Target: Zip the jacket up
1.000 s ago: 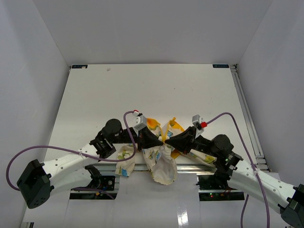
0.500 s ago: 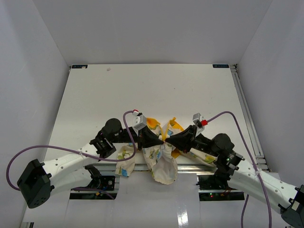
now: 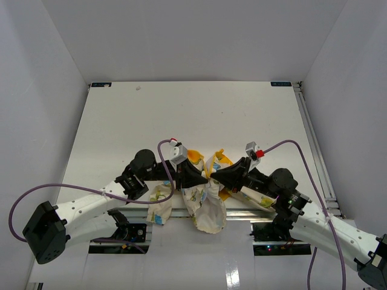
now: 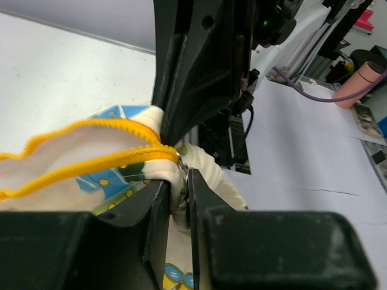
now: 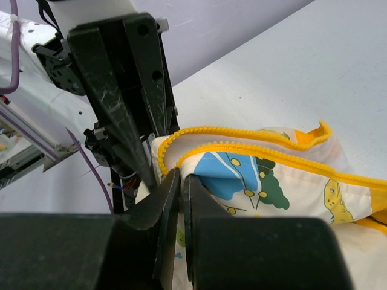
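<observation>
Where the near edge of the counter [image 3: 193, 115] reaches its middle, the jacket [image 3: 205, 202] lies bunched between both arms, w/ its lower part draped over that edge toward the arm bases and its yellow-orange lined part up on the counter. Cream fabric, blue/green/yellow cartoon print. L gripper [image 3: 201, 179] comes in from the left and R gripper [image 3: 213, 176] from the right. Their tips point at each other, just beside one another over the jacket's centre, approx. touching in the top cam. Left wrist cam: L gripper [image 4: 179, 181] jaws narrow w/ only a slim gap, pinched on a fold of cream fabric right where the two rows of yellow zip teeth [image 4: 115, 128] come together. The rows spread apart going left, so the zip is open there. R gripper's black fingers [image 4: 199, 60] fill the upper middle of that view, tips down at the same spot. Right wrist cam: R gripper [image 5: 181, 176] jaws also narrow, nipping the jacket's [image 5: 272, 181] edge next to the zip teeth [image 5: 254, 148], where two rows run off to the right, not meshed. L gripper's fingers [image 5: 118, 103] stand opposite, tips at the same bit of fabric. A purple cable [image 3: 159, 163] loops off each arm.
</observation>
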Tool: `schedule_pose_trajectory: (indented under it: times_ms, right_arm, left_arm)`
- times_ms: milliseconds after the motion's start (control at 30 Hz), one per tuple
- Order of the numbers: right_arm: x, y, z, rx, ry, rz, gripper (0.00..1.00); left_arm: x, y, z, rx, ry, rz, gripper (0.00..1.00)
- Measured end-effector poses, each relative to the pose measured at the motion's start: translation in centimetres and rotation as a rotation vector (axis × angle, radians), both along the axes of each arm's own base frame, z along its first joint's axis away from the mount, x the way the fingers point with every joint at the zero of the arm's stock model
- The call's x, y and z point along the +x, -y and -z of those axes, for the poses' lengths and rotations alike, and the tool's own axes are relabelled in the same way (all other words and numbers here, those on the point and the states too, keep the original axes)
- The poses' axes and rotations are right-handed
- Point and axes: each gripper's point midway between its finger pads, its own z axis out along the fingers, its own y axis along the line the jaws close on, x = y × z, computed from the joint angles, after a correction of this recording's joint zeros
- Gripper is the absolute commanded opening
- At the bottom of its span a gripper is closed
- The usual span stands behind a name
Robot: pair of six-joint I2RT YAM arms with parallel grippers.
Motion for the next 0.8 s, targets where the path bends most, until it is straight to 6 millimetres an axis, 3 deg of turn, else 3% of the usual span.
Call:
schedule_pose_trajectory:
  times_ms: [133, 233, 800]
  right_arm:
    - [0.22, 0.07, -0.16, 0.005, 0.003, 0.010, 0.08]
    - [0.24, 0.11, -0.21, 0.006, 0.004, 0.011, 0.08]
    - [0.67, -0.21, -0.95, -0.050, 0.048, 0.004, 0.08]
  left_arm:
    - [-0.34, -0.01, 0.39, 0.015, -0.020, 0.013, 0.27]
    - [-0.25, 0.00, 0.37, 0.014, -0.028, 0.006, 0.01]
    - [0.03, 0.20, 0.24, 0.036, -0.003, 0.010, 0.00]
